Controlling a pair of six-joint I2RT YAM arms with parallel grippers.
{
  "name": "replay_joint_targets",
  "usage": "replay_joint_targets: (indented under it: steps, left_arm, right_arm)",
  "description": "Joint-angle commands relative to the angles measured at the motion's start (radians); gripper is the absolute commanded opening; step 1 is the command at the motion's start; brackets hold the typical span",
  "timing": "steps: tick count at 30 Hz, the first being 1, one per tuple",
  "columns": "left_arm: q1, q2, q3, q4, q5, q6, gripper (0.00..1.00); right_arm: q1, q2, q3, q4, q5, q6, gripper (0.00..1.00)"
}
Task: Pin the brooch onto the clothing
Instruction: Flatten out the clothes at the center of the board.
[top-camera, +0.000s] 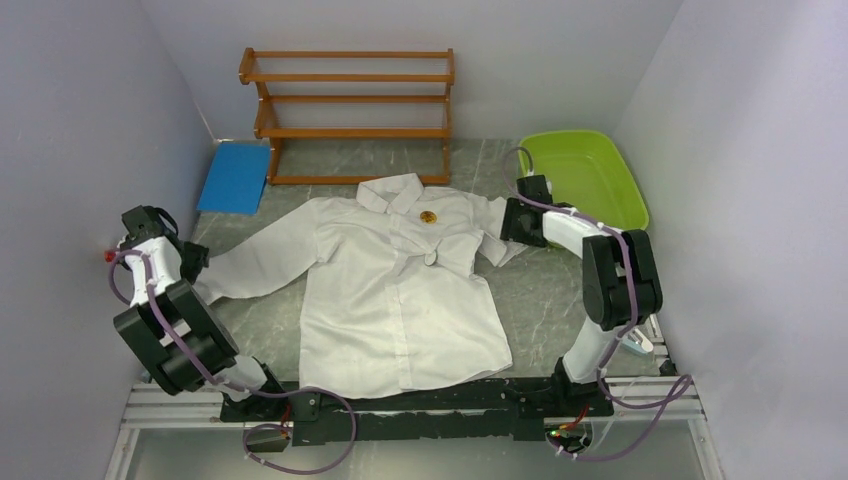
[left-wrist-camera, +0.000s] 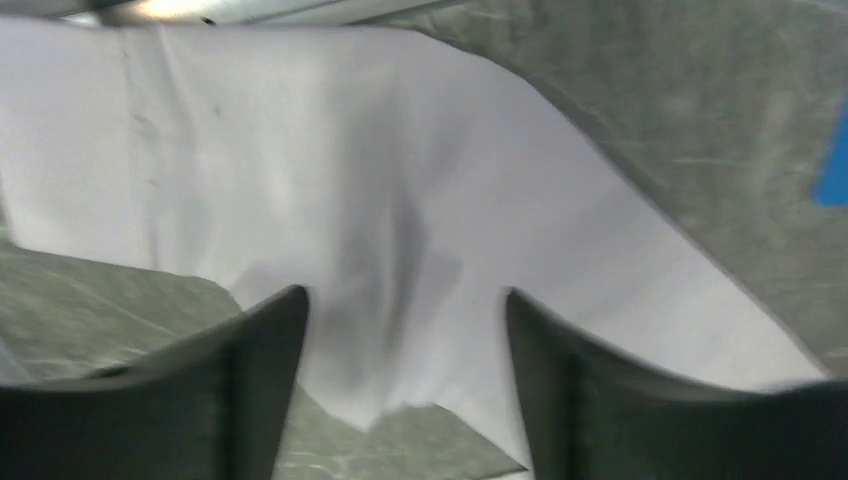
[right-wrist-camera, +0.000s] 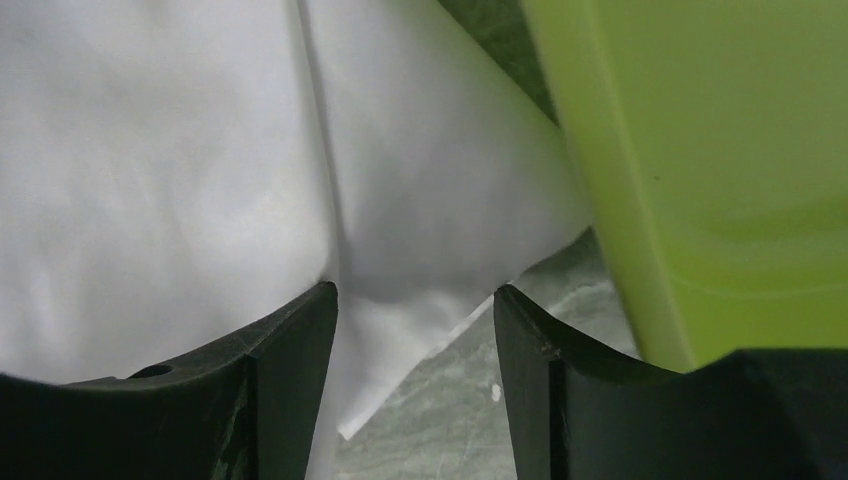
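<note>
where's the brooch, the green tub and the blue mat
brooch (top-camera: 428, 216), top external view, middle of its gold disc
green tub (top-camera: 590, 180), top external view, bare inner floor
blue mat (top-camera: 234, 177), top external view, middle of its flat face

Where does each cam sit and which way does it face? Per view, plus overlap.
Top external: above, behind the robot, looking down on the white long-sleeved shirt, gold brooch and wooden rack; both arms show.
Left wrist: on left gripper, facing a sleeve; its jaws show, apart.
Right wrist: on right gripper, facing sleeve edge and lime plastic tub; jaws show, apart.
Shared: all show the shirt.
</note>
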Motion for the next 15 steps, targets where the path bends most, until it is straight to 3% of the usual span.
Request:
replay_joint_targets:
  steps: [1, 5, 11, 15]
  left_arm:
    - [-0.005, -0.102, -0.021, 0.045, 0.12, 0.001, 0.93]
    - [-0.053, -0.184, -0.016, 0.07, 0.168, 0.055, 0.94]
    - [-0.109, -0.251, -0.018, 0.133, 0.361, 0.113, 0.94]
    - [-0.13, -0.251, -0.025, 0.172, 0.473, 0.121, 0.94]
  right_arm:
    - [0.039, 0.061, 0.066, 0.008, 0.089, -0.018, 0.62]
    - [0.041, 0.092, 0.065, 0.029, 0.074, -0.012, 0.54]
    - [0.041, 0.075, 0.055, 0.045, 0.019, -0.004, 0.0]
    - [0.041, -0.016, 0.04, 0.019, 0.019, -0.005, 0.0]
